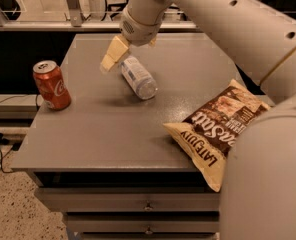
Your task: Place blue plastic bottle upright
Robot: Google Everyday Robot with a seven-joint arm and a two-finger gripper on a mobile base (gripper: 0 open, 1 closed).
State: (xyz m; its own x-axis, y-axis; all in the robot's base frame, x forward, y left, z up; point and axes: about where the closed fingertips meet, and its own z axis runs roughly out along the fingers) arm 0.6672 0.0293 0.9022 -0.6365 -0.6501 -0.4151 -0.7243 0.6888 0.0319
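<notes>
the robot arm [228,19] is reaching in from the right edge toward the top centre. the grey surface [113,129] is carrying a chip bag [220,126] at lower right, the blue plastic bottle [138,77] lying on its side at upper centre, and a red soda can [51,85] standing at left. the hand [114,55] is hanging just beside the bottle's upper-left end; it is wide open.

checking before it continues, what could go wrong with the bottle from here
The blue plastic bottle lies on its side, so a nudge from the tool at its far end could roll it. It might reach the upright red can or the chip bag, which overhangs the table's front edge.
</notes>
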